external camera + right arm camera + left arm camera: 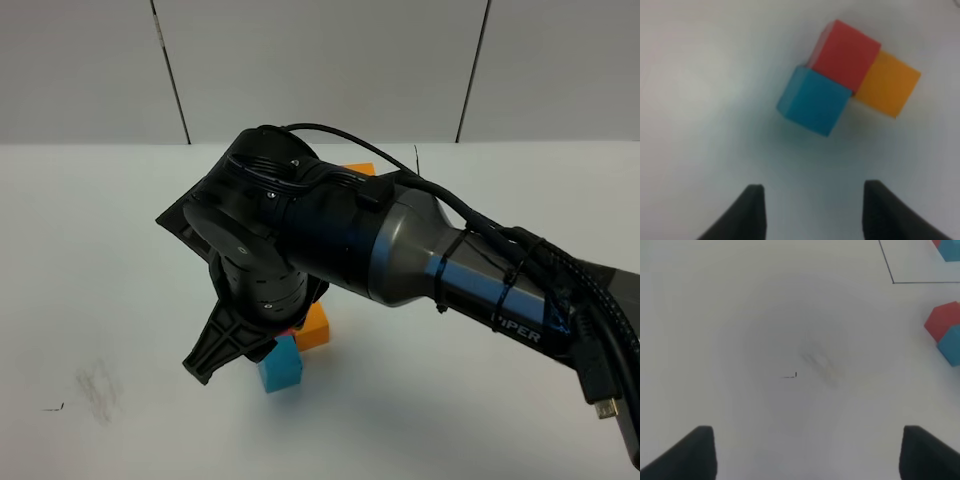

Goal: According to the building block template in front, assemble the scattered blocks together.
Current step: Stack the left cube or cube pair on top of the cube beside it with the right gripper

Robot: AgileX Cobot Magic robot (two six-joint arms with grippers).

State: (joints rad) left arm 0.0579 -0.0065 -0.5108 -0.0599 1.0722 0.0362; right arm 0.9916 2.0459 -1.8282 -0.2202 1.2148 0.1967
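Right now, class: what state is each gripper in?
Left gripper: open, holding nothing.
Right gripper: open, empty, near the scattered blocks.

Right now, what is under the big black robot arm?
Under the right arm the blue cube and orange cube peek out, plus a sliver of red cube. The arm covers most of the template.

1. The red cube (pixel 849 52), blue cube (pixel 813 100) and orange cube (pixel 886 83) ahead of the right gripper (pixel 812 210) look matt and smooth — no gloss.
2. The table (pixel 765 315) is smooth matt white, faintly smudged.
3. The right arm (pixel 420 250) shell looks like satin plastic — black and grey.
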